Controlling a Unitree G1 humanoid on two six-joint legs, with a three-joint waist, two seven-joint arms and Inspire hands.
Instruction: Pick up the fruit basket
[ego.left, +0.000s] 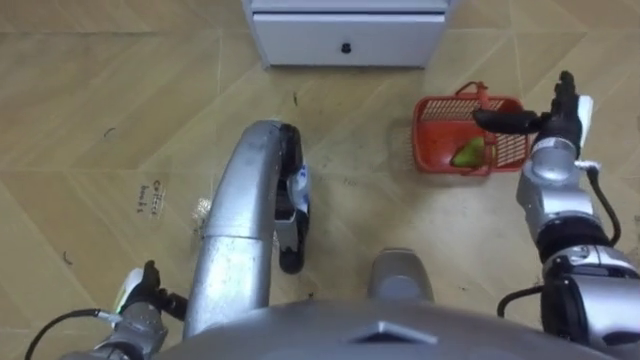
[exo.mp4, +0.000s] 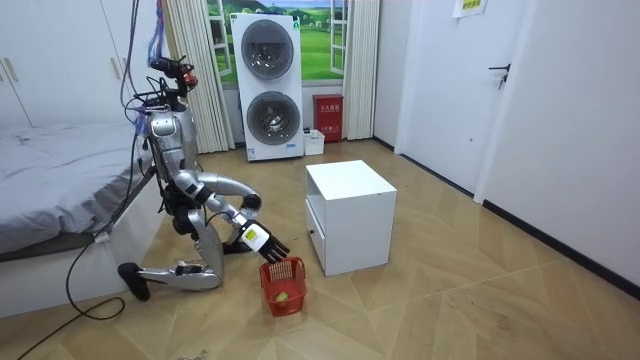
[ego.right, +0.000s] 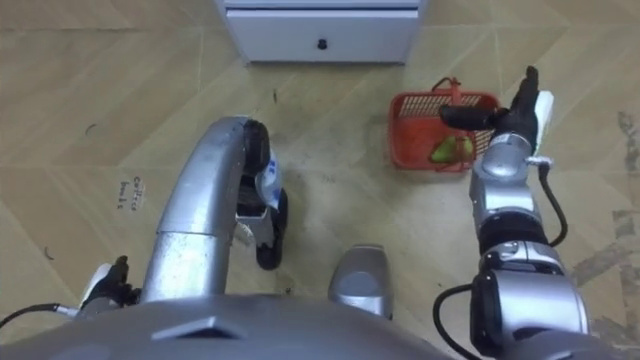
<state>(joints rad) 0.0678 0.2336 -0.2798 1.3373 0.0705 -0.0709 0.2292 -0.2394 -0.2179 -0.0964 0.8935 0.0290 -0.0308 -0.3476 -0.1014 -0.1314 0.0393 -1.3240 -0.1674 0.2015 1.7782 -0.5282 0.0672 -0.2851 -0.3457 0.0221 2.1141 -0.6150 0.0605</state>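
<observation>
The right hand (ego.left: 555, 125) is spread, fingers straight, thumb stretched above the red plastic mesh basket (ego.left: 428, 145) holding green fruit (ego.left: 467, 153); contact unclear.

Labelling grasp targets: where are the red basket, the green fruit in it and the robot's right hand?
red basket (ego.left: 424, 140), left eye view, its left wall.
green fruit (ego.left: 467, 153), left eye view, its middle.
right hand (ego.left: 556, 126), left eye view, below the fingers.
</observation>
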